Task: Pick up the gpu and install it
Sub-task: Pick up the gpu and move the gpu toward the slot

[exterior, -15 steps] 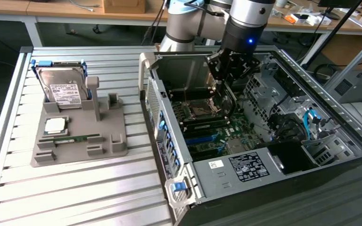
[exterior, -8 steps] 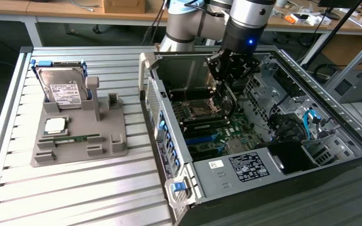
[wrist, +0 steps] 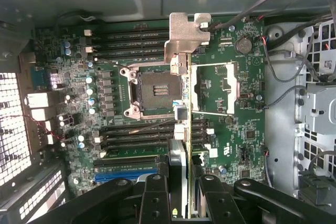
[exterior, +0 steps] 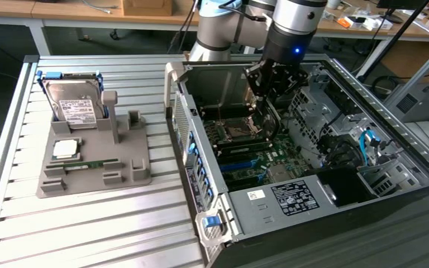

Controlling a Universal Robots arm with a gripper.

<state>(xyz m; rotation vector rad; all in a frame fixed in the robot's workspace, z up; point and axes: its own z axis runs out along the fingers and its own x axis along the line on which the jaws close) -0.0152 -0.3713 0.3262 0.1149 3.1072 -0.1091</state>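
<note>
My gripper is shut on the gpu, seen edge-on in the wrist view with its silver end bracket at the far end. The card hangs above the green motherboard, beside the bare CPU socket. In the exterior view the gripper is lowered into the open computer case, and the gpu hangs upright below it, above the motherboard.
On the slatted table at the exterior view's left, a grey holder carries a hard drive, a CPU chip and a memory stick. Cables and the drive cage crowd the case.
</note>
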